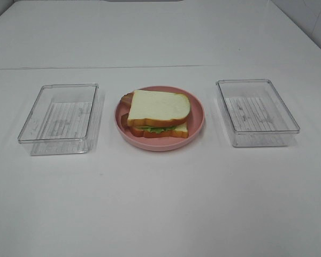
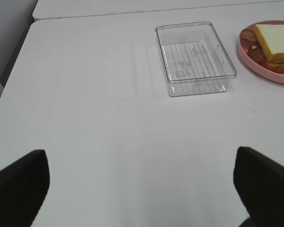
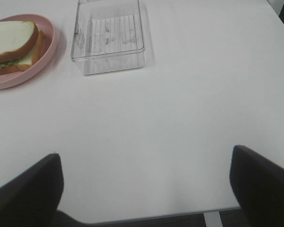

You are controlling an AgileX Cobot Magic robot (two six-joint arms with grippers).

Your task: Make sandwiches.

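At centre of the high view: sandwich (image 1: 158, 114) stacked on the pink plate (image 1: 197, 110), top bread slice (image 1: 160, 105) skewed over the lower bread slice (image 1: 171, 131). Green lettuce (image 1: 155, 128) peeking between them at the front edge; bacon strip (image 1: 127, 99) poking out at the upper left corner. Cheese possibly inside, not visible from here.

Left of the plate, close but apart: left clear tray (image 1: 59, 118), nothing inside. Right of the plate, likewise apart: right clear tray (image 1: 257, 111), also bare. Wide white table (image 1: 160, 203) open across the lower half of the frame and along the upper band.

At bottom corners of the left wrist view: left gripper (image 2: 142, 189) spread wide, nothing between the jaws, well back from the tray. Same for the right gripper (image 3: 146, 189): fingers parted, holding nothing, near the table's front edge.
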